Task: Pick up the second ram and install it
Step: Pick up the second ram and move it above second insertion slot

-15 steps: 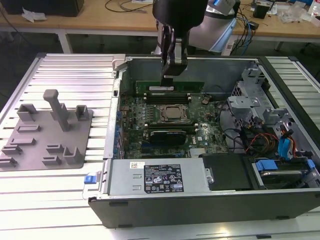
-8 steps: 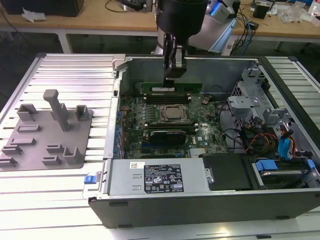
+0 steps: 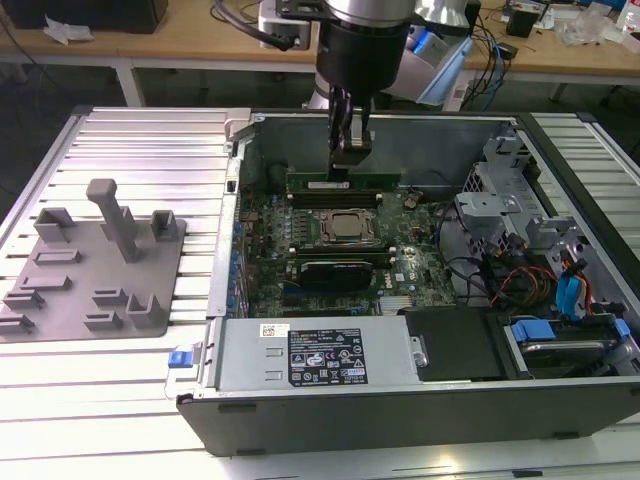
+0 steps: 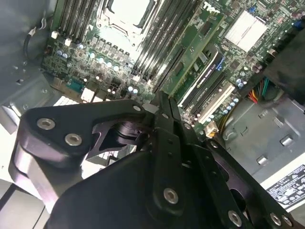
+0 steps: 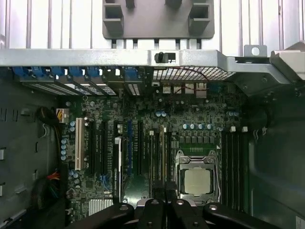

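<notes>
My arm comes straight down from above into the open computer case (image 3: 330, 415), wrist vertical and fingers pointing at the motherboard. My gripper (image 3: 349, 165) is narrowed almost shut, its fingers (image 4: 167, 110) pinching the top edge of the second ram (image 3: 372, 181) near its middle. In the second wrist view the green stick (image 4: 198, 45) runs away from my fingertips, on edge and in line with the memory slots (image 4: 164, 36). It sits just beside the CPU socket (image 3: 346, 228), on the side toward the power supply (image 3: 320, 355). A grey fixture (image 3: 100, 260) lies on the desk (image 3: 110, 385) on the exterior view's left.
</notes>
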Tool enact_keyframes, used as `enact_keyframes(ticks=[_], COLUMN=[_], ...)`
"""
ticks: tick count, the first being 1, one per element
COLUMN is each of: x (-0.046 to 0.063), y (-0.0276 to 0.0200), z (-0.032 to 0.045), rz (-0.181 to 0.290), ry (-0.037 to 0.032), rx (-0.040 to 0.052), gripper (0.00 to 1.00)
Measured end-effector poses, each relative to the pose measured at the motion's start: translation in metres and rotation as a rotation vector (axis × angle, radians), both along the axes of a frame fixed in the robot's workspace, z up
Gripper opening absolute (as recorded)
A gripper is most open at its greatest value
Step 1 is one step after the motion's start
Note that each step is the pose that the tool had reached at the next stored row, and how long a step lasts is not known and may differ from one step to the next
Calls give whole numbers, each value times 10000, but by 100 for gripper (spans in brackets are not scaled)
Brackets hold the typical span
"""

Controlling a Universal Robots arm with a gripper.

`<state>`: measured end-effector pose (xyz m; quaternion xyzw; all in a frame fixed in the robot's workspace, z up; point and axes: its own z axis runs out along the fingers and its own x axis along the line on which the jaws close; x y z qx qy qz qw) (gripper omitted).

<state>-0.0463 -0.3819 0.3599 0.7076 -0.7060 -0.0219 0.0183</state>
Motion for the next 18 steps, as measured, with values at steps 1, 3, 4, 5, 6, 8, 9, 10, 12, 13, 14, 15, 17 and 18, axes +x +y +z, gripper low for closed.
enact_keyframes(ticks=[1,3,4,5,6,8,9,10,12,13,14,15,17,18], x=[8,24,25,25,25,52,66,95,105,105,105,105,105,105], y=[6,18,19,20,21,21,21,21,22,21,21,21,22,21], z=[-11,-34,-35,-35,-36,-68,-99,-115,-151,-152,-153,-154,-155,-155], rz=[0,0,-1,-1,0,0,0,-1,-1,0,0,0,0,0], ry=[0,0,1,1,0,1,2,3,3,3,2,2,3,2], rx=[0,2,0,0,1,1,1,-1,-1,-1,0,0,0,0], gripper=[9,9,9,9,9,9,9,9,9,9,9,9,9,9])
